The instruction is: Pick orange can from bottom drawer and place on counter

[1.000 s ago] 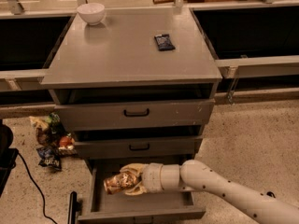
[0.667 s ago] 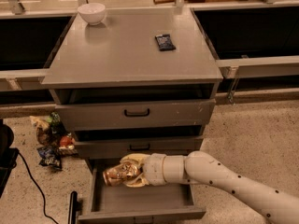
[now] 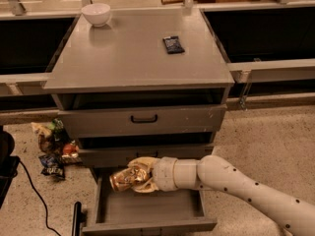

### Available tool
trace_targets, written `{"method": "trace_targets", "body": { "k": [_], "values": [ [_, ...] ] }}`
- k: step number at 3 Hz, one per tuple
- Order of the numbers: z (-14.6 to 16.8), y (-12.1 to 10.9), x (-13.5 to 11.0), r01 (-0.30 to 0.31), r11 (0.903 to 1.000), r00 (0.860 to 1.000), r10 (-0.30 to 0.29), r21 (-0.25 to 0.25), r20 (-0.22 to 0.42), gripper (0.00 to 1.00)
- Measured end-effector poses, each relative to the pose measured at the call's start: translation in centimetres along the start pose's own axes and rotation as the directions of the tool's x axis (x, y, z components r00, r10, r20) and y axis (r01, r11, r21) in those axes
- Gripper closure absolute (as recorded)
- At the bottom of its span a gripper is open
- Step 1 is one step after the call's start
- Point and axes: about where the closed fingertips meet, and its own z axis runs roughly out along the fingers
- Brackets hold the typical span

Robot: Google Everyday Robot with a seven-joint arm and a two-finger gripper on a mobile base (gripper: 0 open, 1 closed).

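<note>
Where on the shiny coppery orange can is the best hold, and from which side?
Across its round side wall, from the right, as the gripper holds the shiny coppery orange can above the open grey bottom drawer: it lies sideways, end pointing left.

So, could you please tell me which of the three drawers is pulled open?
The bottom drawer: it alone juts out, while the two upper drawers sit pushed in. The pincer holds the orange can just above it.

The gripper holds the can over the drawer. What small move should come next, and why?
Probably draw the orange can outward and up. The gripper, jaws shut on it, sits above the open bottom drawer, close to the middle drawer front and far below the counter.
</note>
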Motion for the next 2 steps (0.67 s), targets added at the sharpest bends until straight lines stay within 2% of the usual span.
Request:
{"method": "trace_targets", "body": {
  "k": [1, 2],
  "values": [
    [-2.8, -4.5, -1.5, 0.068, 0.9971, 0.997, -0.066, 0.034, -0.039, 1.00],
    [-5.8, -9.9, -3.9, 0.159, 0.9858, 0.984, -0.153, 0.055, -0.091, 1.00]
  ]
}}
